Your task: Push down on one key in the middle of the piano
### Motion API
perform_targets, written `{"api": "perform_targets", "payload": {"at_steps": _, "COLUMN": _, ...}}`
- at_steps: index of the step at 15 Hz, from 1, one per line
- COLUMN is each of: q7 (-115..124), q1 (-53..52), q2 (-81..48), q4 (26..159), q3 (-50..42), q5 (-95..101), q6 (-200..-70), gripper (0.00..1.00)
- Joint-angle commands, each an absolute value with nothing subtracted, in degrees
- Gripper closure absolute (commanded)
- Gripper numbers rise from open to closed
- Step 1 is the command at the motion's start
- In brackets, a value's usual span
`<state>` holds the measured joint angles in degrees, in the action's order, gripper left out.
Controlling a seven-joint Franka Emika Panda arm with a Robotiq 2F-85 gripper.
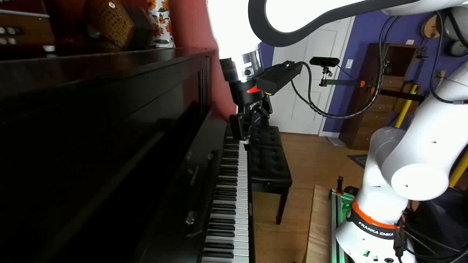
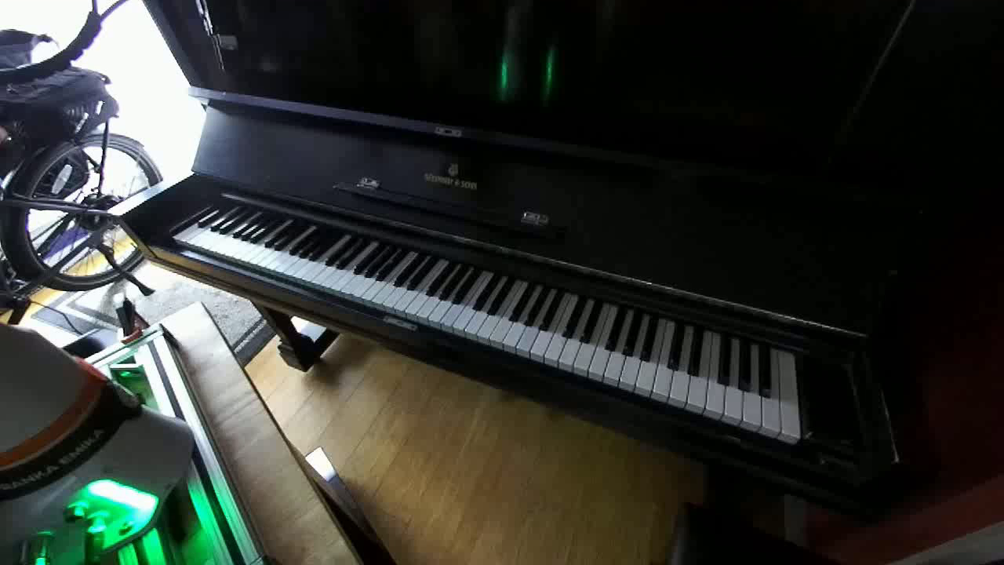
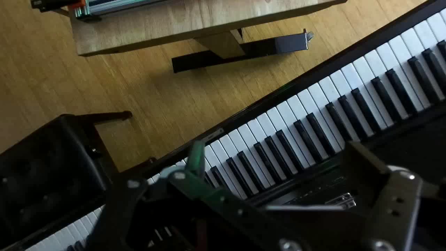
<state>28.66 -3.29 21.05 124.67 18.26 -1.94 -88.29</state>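
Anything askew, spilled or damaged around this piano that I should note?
Only one mild oddity: the bench sits off toward one end of the keys, where a player would normally want it centred. I see no spill; poor light makes small damage hard to judge.

End effector (image 3: 275, 148), jaws spread, over piano (image 3: 303, 181) w/ B&W keys (image 3: 294, 136) running diag. to upper R of wrist view; black bench (image 3: 41, 167) lower L, wooden counter (image 3: 195, 22) up top, wood flr (image 3: 139, 87) btwn.
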Motion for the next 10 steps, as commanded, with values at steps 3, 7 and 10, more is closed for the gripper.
{"api": "perform_targets", "payload": {"at_steps": 3, "q7": 29.04, "q1": -4.6, "q2": 20.85, "q4": 124.57, "q3": 17.14, "q5": -1.59, "q6": -88.19, "gripper": 0.0}}
{"api": "perform_targets", "payload": {"at_steps": 7, "q7": 28.69, "q1": -3.24, "q2": 17.32, "q4": 125.53, "q3": 16.3, "q5": 1.65, "q6": -87.47, "gripper": 0.0}}
{"api": "perform_targets", "payload": {"at_steps": 10, "q7": 20.69, "q1": -3.03, "q2": 14.54, "q4": 129.49, "q3": 13.08, "q5": 7.56, "q6": -91.19, "gripper": 0.0}}
